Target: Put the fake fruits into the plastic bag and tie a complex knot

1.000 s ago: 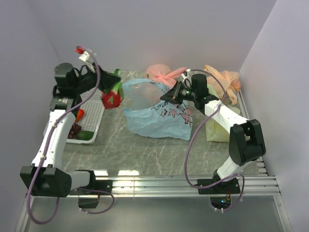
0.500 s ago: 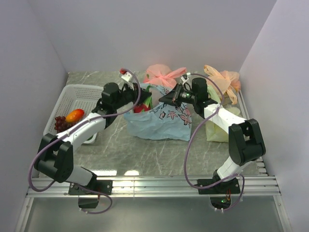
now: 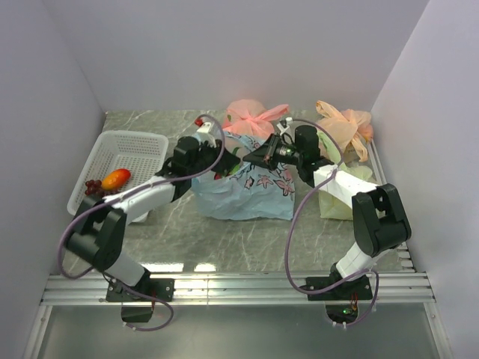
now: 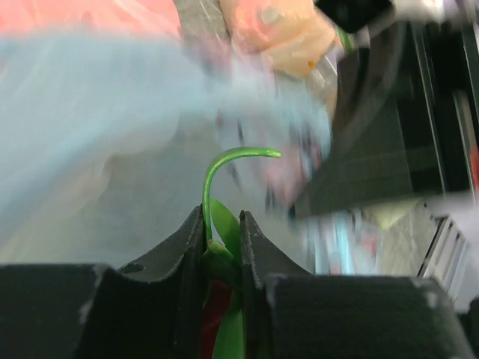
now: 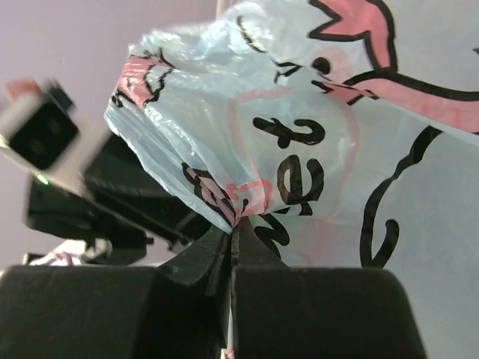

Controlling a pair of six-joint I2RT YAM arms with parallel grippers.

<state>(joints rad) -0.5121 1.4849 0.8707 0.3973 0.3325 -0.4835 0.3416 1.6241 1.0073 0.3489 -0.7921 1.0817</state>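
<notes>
Loading: left hand [image 4: 223, 221] pinches dragon fruit [image 4: 218, 303] at plastic bag [image 3: 251, 196] mouth; right hand [image 5: 232, 238] pinches its rim. Next: release inside.

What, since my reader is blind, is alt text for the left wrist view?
The left gripper pinches the red dragon fruit, one curled green tip poking out ahead. Beyond, blurred, is the light blue plastic bag.

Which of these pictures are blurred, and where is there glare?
Left wrist view: the plastic bag is smeared by motion, but the dragon fruit is sharp. Right wrist view: the bag's print is crisp, the left arm behind it blurred. Top view: sharp, with bright glare patches on the table near the arm bases.
</notes>
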